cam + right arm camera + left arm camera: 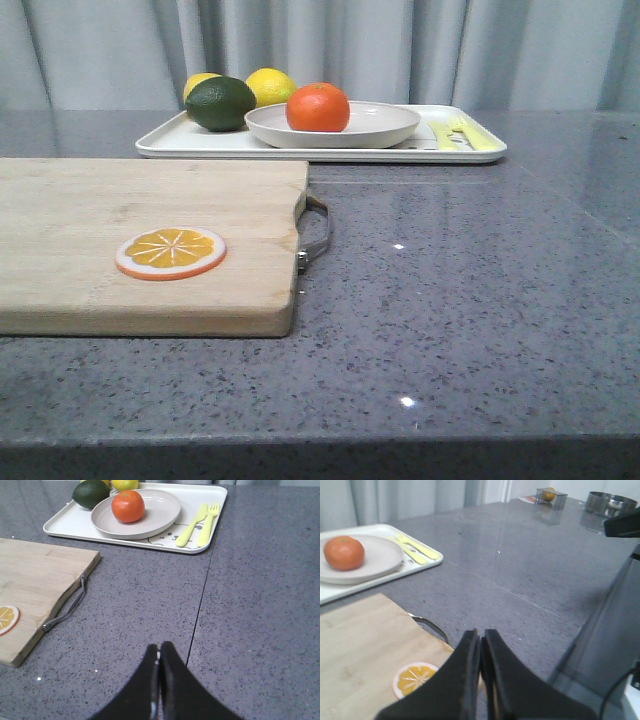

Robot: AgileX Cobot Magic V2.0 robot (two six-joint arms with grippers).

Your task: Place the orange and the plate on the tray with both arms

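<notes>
Tool tips on your left tool [481, 645] and right tool [159, 655] are pressed together, holding nothing. Your orange [318, 107] sits on the plate [385, 127], and the plate sits on the tray [160, 141] on the worktop [470, 280].

Lighting is pretty soft and even overall, kinda cool and washed out, nothing harsh. The grey countertop [470, 300] catches a few tiny bright specks of glare from overhead, and there's a faint sheen across it in the left wrist view. Shadows are weak: just a thin dark line under the cutting board [150, 240] edge and under the tray [320, 150]. Front view is a bit hazy, with the curtain [400, 50] soft at the back. The black fingers [465, 680] up close look blurry in both wrist views.
</notes>
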